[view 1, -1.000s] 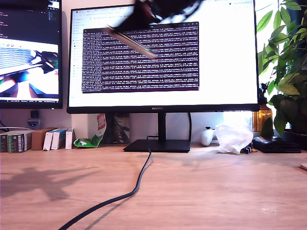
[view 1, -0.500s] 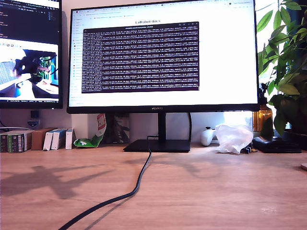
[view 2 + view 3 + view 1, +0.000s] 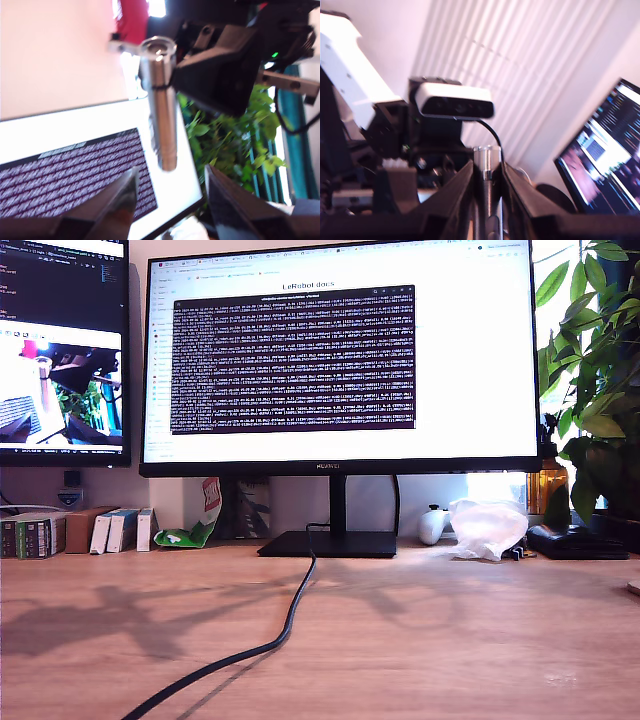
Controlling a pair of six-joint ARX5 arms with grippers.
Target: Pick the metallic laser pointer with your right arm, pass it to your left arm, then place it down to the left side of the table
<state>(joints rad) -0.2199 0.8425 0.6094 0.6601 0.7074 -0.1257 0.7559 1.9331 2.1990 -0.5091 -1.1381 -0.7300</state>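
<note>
**Pointer held aloft by second gripper; first gripper open beneath it**

Item inspected: the metallic laser pointer (image 3: 160, 105). In the first wrist view it appears as a shiny silver cylinder with a thin side clip, pinched at one side by a dark gripper body whose housing carries a small green light. Its other end hangs free.

My first gripper (image 3: 170, 192) stands with jaws spread apart. The free end of the pointer sits just short of the gap between the two fingers (image 3: 122, 197), touching neither. It is in line with the gap, not yet inside it.

My second gripper (image 3: 487, 175) is clamped on the pointer (image 3: 486, 159). Both fingers (image 3: 457, 192) press against the barrel from either side, and the silver end protrudes just beyond the tips. Directly past that end stands the other arm's wrist camera (image 3: 454, 104), a white-and-black bar with a cable running from it.

Relative to the large monitor (image 3: 340, 360): the first wrist view shows the pointer in front of the monitor's upper corner region, with the green plant (image 3: 225, 145) behind. In the exterior view neither the pointer nor either gripper is visible. The table (image 3: 450, 640) below the monitor carries a black cable (image 3: 260, 640) and faint shadows.
</note>
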